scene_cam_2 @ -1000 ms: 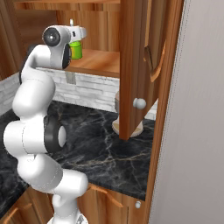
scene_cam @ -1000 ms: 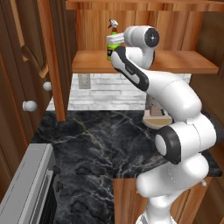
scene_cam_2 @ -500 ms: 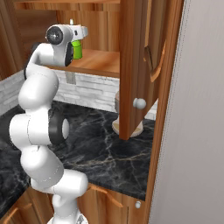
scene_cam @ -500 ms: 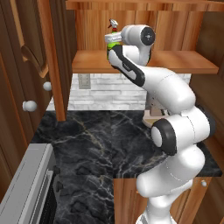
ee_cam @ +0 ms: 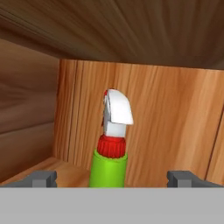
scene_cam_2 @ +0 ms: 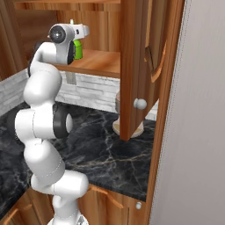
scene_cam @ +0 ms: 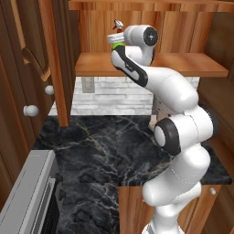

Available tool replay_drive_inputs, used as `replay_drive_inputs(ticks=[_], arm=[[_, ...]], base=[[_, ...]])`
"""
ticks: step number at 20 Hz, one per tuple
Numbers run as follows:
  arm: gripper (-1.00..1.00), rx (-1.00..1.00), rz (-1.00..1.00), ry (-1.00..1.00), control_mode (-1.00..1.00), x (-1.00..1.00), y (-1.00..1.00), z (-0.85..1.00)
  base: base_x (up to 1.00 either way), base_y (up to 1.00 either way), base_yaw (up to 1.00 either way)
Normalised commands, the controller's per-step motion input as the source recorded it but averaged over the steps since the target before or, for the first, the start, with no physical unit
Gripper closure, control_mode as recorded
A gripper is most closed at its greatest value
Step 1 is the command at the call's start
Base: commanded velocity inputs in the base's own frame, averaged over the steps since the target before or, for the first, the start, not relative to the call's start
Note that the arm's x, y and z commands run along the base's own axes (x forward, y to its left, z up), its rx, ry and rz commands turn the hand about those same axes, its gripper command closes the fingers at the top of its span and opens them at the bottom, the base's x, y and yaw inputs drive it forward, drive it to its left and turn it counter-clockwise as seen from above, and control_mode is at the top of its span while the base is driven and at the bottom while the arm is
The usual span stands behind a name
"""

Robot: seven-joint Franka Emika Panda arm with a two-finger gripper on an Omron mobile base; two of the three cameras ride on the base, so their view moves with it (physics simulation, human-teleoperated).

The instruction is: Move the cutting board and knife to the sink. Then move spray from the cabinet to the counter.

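In the hand view the gripper stands spread wide, its two dark finger tips low at the left and right of the frame with nothing pinched between them. The spray rises in the lower middle of that frame, between the two tips, upright, green body below, red collar and white trigger head above, with the plank back of the cabinet behind it. Whether the tips reach the bottle's sides cannot be told.

The left base view shows what the hand view cannot: the arm reaching up into the cabinet in the upper middle of the frame, the hand hiding most of the spray, of which the trigger and a strip of green show at the hand's left edge.

The right base view shows the spray on the other side, green just right of the hand in the upper left, standing on the shelf. Below lies the counter, with an open cabinet door hanging over it.
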Motion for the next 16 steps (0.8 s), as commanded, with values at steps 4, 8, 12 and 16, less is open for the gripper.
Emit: replay_drive_inputs(ticks=[4,8,12,16], arm=[[-1.00,0.00,0.00,0.00,-1.00,0.05,0.00,0.00],[-1.00,0.00,0.00,0.00,-1.00,0.14,0.05,0.00],[-1.00,0.00,0.00,0.00,-1.00,0.29,0.11,-0.03],[-1.00,0.00,0.00,0.00,-1.00,0.19,0.00,0.00]], base=[[0.00,0.00,0.00],[0.00,0.00,0.00],[0.00,0.00,0.00],[0.00,0.00,0.00]])
